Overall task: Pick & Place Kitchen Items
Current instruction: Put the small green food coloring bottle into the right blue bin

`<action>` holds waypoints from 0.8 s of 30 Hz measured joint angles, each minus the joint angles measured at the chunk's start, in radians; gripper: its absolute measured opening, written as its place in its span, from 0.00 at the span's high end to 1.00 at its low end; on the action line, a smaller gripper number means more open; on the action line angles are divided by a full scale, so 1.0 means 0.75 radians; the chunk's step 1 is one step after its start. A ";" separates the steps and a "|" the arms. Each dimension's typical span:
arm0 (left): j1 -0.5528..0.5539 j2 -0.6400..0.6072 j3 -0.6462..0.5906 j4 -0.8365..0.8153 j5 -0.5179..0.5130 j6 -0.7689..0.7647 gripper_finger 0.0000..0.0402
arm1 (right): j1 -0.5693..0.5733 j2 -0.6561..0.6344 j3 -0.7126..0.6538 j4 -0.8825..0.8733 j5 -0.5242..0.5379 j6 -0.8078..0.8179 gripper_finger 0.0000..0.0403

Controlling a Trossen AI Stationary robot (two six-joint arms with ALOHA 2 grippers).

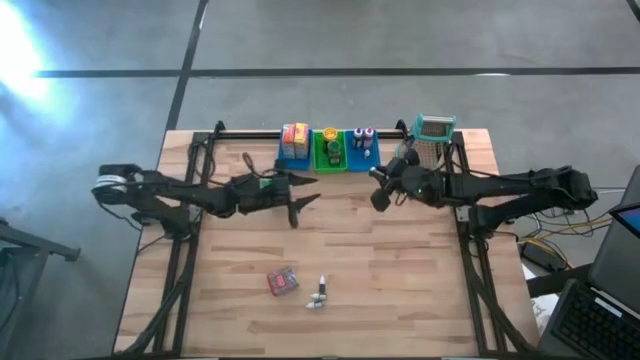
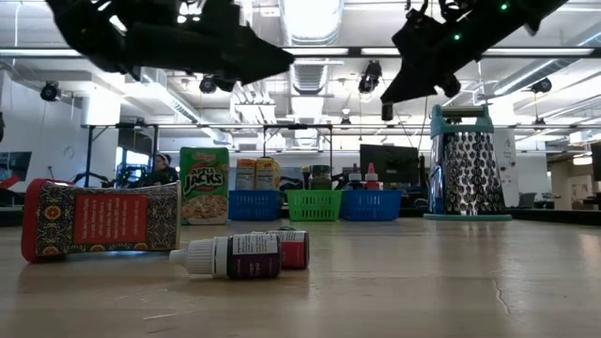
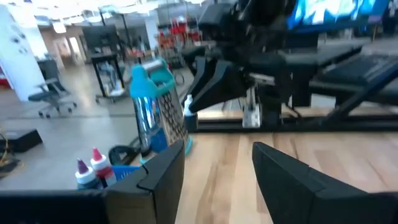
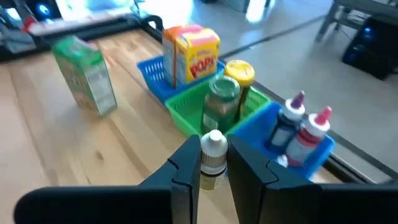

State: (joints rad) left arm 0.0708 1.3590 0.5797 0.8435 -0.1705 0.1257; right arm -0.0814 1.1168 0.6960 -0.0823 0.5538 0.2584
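My right gripper [image 4: 214, 155] hangs above the table in front of the far bins, shut on a small white bottle [image 4: 213, 167]. In the high view it shows as the right gripper [image 1: 380, 197]. My left gripper [image 1: 300, 205] is open and empty over the table's middle left; the left wrist view shows the gap between its fingers [image 3: 217, 152]. A red packet [image 1: 283, 282] and two small bottles [image 1: 318, 298] lie near the front edge. A green box [image 4: 85, 76] stands on the table left of the bins. My right gripper pinches the small white bottle between its two fingers, by its body just below the cap [image 4: 213, 168]. The white cap [image 4: 214, 142] sticks out past the fingertips. The fingers slant down toward the far bins, and the bottle lies along them, clear of the table.
Three bins stand in a row at the far edge: a blue bin [image 1: 293, 152] with yellow boxes, a green bin [image 1: 330, 152] with jars, a blue bin [image 1: 362, 150] with bottles. A metal grater [image 1: 435, 135] stands to their right. Bare wood lies between the arms.
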 joint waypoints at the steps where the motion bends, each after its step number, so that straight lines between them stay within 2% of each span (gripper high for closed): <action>1: 0.000 -0.019 -0.022 0.026 0.000 0.000 0.51 | -0.026 0.000 0.000 0.026 -0.030 -0.009 0.86; 5: 0.000 -0.077 -0.083 0.050 0.000 0.000 0.51 | -0.109 0.000 -0.001 0.120 -0.140 -0.046 0.86; 13: 0.000 -0.108 -0.100 0.052 0.000 -0.005 0.51 | -0.196 0.008 -0.001 0.165 -0.161 -0.070 0.86; 24: 0.000 -0.108 -0.101 0.051 0.000 -0.016 0.51 | -0.286 0.263 0.001 0.366 -0.249 -0.105 0.86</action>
State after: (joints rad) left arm 0.0708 1.2778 0.5037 0.8815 -0.1703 0.1135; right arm -0.2955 1.3139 0.6968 0.1924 0.3668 0.1793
